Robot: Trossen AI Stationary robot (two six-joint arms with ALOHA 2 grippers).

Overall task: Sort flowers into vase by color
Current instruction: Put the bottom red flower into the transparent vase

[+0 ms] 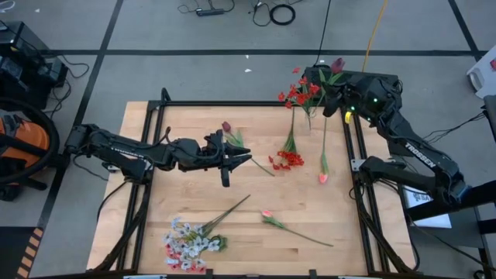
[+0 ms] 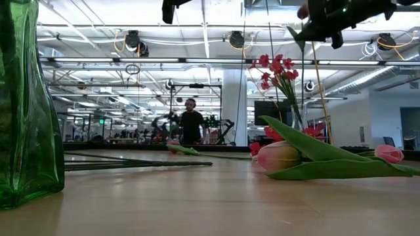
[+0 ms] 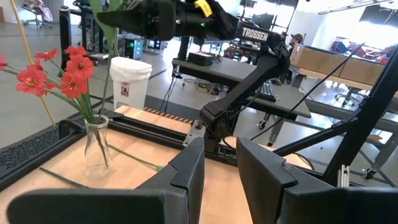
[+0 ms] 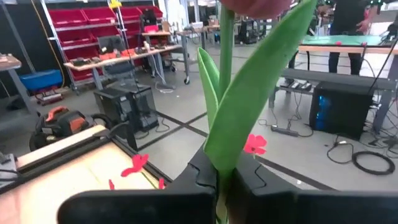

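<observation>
My right gripper (image 1: pixel 327 80) is over the table's far edge, right of the middle, shut on a dark maroon tulip (image 1: pixel 337 64), high above a clear glass vase (image 3: pixel 96 146) that holds red flowers (image 1: pixel 298 94). My left gripper (image 1: pixel 242 160) is open and empty at the table's middle, beside the stem of a second maroon tulip (image 1: pixel 227 127) that lies flat. A red cluster (image 1: pixel 288 160), two pink tulips (image 1: pixel 322 177) (image 1: pixel 267 214) and a whitish-pink bunch (image 1: pixel 190 242) also lie on the table. My right gripper pinches the tulip's green stem and a leaf (image 4: pixel 219 155) between its two fingers, a little below the bud (image 4: pixel 255 5). The flower stands upright beyond the fingers. It is lifted clear of the table.
A green glass vase (image 2: pixel 26 105) stands close to the low camera at the table's near edge. Black frame rails (image 1: pixel 356 155) run along the table's sides. A person (image 2: pixel 191 124) stands in the room far behind the table.
</observation>
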